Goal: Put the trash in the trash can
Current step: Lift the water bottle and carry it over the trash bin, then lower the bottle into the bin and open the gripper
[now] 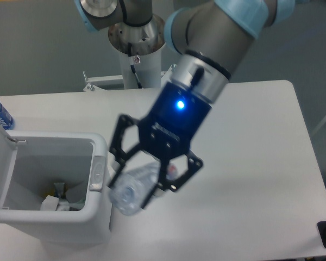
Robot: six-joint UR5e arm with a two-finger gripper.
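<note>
Pincer (140, 188) clamped on crushed bottle (131, 188), raised beside trash can (99, 163) (lid open)

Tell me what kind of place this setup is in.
Most likely a robotics lab or test bench, not a home. A robot arm is bolted to a metal pedestal behind a plain white table, and its pincer carries a crushed bottle beside an open trash can.
</note>
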